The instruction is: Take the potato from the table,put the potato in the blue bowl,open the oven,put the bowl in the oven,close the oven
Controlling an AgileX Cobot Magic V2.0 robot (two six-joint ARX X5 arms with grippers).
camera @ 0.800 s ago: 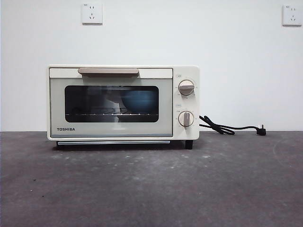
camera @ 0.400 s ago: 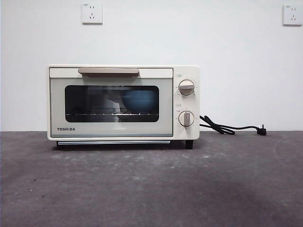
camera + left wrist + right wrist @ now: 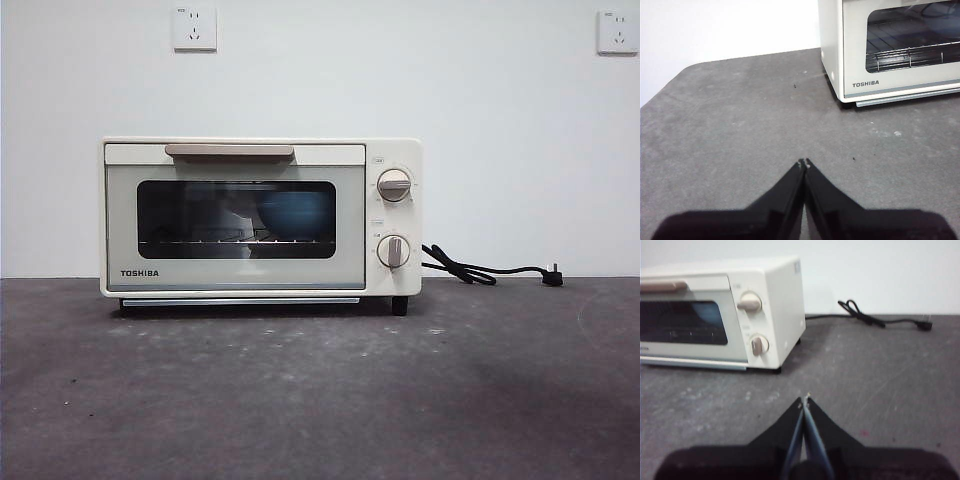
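Blue bowl [image 3: 296, 214] sat inside the shut oven [image 3: 260, 218]; both tools, left [image 3: 804, 163] and right [image 3: 805, 399], were closed, empty, well apart from it

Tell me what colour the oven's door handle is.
Beige, against the cream-white oven; the handle shows best in the front view.
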